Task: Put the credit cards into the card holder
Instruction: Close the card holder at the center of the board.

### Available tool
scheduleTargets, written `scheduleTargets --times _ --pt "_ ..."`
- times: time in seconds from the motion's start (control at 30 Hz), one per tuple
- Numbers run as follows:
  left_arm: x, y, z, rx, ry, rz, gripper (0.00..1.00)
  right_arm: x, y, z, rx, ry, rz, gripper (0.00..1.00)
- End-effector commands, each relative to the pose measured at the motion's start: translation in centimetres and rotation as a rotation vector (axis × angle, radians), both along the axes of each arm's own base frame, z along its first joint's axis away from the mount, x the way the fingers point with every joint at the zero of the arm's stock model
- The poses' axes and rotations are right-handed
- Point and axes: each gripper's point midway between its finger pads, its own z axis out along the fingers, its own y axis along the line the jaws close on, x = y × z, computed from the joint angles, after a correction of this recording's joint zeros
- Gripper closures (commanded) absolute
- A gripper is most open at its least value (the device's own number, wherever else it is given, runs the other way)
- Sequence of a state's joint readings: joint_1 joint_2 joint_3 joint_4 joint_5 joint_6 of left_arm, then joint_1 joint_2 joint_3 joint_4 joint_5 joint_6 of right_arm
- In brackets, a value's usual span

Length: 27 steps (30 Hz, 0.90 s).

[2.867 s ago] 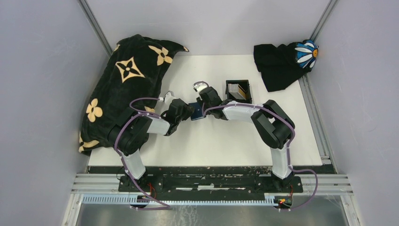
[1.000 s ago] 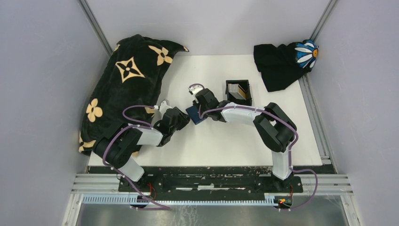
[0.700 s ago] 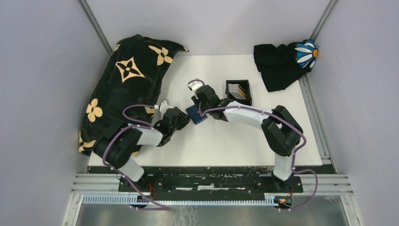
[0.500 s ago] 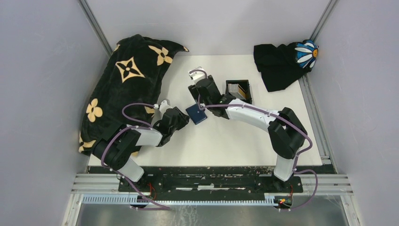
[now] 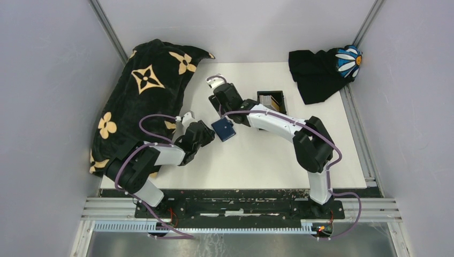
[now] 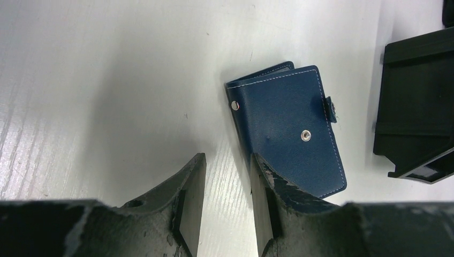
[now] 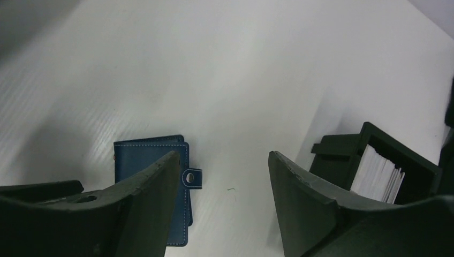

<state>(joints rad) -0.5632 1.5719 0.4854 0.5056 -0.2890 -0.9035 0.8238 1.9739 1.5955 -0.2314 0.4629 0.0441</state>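
Step in hand: as I judge it, getting the card holder opened so that a first card can go in. No card shows in it yet.
Card holder: dark blue, lying flat near the middle of the white counter. It is folded shut, with the snap tab unfastened and sticking out on the tray side, and the stud bare.
Credit cards: a pack standing on edge inside the black tray, pale edges up. The tray sits right of the holder and slightly farther back, apart from it.
Left claw: fingers partly spread, with only bare counter between them. The tips are at the holder's near-left side. One tip overlaps its edge in the wrist view; I cannot tell whether it touches.
Right claw: jaws spread wide and empty, raised over the counter between holder and tray, touching neither.
How to do it well: pin the lower flap with the left claw close to the spine, pressing down rather than pushing sideways. Bring the right claw in low at the loose tab and lift the upper flap by its own free edge. Keep the flap held open before fetching a card.
Risk: the holder probably slides on the smooth counter if nudged edge-on. The flap is likely to spring shut when let go.
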Motion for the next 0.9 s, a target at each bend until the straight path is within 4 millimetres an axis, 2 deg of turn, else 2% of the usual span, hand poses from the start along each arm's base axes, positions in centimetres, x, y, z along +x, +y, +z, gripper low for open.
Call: scheduleTargets --times 0.0,0.13,0.27,0.6,0.87 --pt "1.5 -0.3 1.6 0.035 -0.064 -0.007 0.56 -0.9 0.1 -1.9 -0.05 0.072 0.029 0.32" --pt "1.8 -0.6 1.5 0.04 -0.059 -0.013 0.56 -1.5 -0.3 -4.1 -0.107 0.14 0.039 0.32" --pt "1.9 -0.8 1.1 0.037 -0.049 -0.015 0.56 -2.1 -0.1 -5.5 -0.114 0.189 0.059 0.32" --pt "2.2 -1.1 0.3 0.038 -0.034 -0.019 0.56 -2.6 0.2 -6.9 -0.131 0.244 0.073 0.33" --pt "2.2 -1.2 0.2 0.034 -0.033 -0.02 0.56 -2.4 0.4 -7.8 -0.149 0.266 0.073 0.38"
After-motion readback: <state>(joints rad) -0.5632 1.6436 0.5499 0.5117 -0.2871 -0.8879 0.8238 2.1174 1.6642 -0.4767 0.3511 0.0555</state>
